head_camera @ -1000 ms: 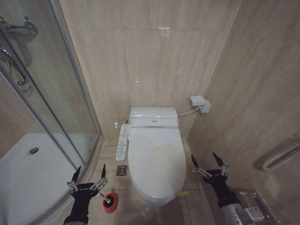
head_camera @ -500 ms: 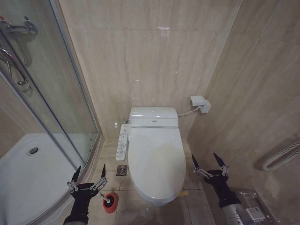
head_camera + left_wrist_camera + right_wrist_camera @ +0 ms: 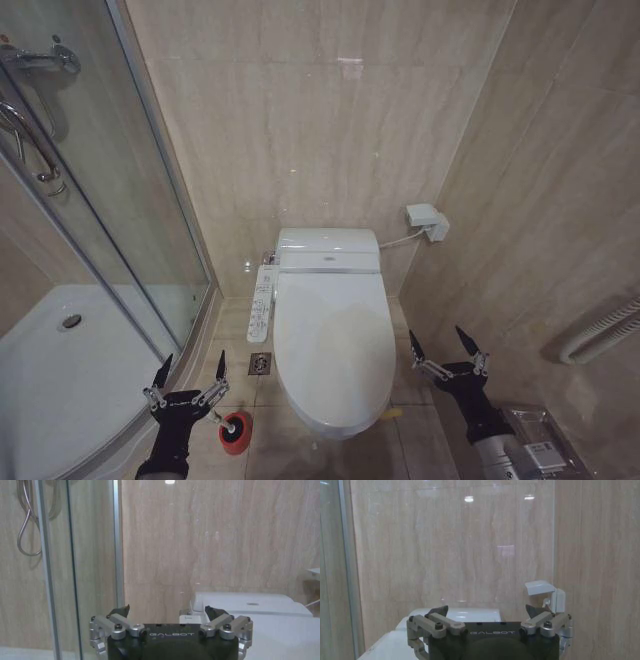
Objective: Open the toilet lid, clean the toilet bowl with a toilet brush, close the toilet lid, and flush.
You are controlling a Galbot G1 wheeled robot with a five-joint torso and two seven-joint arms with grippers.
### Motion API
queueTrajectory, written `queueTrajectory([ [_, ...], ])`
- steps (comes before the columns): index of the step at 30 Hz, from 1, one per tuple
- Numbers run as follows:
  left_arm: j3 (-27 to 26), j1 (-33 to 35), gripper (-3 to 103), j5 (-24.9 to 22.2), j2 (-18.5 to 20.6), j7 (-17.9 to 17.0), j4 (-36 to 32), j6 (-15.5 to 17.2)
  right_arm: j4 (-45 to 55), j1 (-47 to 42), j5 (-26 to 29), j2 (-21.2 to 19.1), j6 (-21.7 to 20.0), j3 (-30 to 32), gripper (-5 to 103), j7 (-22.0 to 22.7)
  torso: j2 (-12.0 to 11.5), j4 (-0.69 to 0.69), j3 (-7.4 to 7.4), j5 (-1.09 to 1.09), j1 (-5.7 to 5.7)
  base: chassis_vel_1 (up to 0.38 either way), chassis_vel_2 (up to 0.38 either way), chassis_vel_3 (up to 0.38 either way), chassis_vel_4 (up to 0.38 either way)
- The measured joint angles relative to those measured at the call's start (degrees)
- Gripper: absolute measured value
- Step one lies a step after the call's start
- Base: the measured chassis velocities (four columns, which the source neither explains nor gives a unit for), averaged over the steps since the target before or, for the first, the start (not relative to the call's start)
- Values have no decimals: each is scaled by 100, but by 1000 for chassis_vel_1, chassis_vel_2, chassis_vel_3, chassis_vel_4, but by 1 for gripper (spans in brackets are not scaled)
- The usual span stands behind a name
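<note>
The white toilet lid point(image 3: 333, 345) lies flat and closed over the toilet bowl point(image 3: 335, 430), with a small yellow-green strap point(image 3: 392, 411) at its front right edge. Behind it sits the boxy bidet unit point(image 3: 328, 250), and a control strip point(image 3: 262, 302) runs along its left side. The toilet brush point(image 3: 228, 430) stands in its red cup holder point(image 3: 237, 434) on the floor left of the bowl. My left gripper point(image 3: 193, 368) hovers open just left of the brush. My right gripper point(image 3: 446, 348) is open to the right of the bowl. Both wrist views show open empty fingers point(image 3: 119, 612) point(image 3: 438, 611).
A glass shower enclosure point(image 3: 110, 230) with a white tray point(image 3: 50, 370) fills the left. Tiled walls close in behind and on the right. A white wall box point(image 3: 427, 221) with a cable sits right of the toilet. A floor drain point(image 3: 260, 363) lies beside the bowl.
</note>
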Motion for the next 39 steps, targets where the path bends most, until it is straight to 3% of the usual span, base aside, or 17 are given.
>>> queueTrajectory([
  [39,0,0,98,0,0,0,0,0,-3,1,2,-1,-5,0,100,3,0,0,0,0,0,0,0,0,0],
])
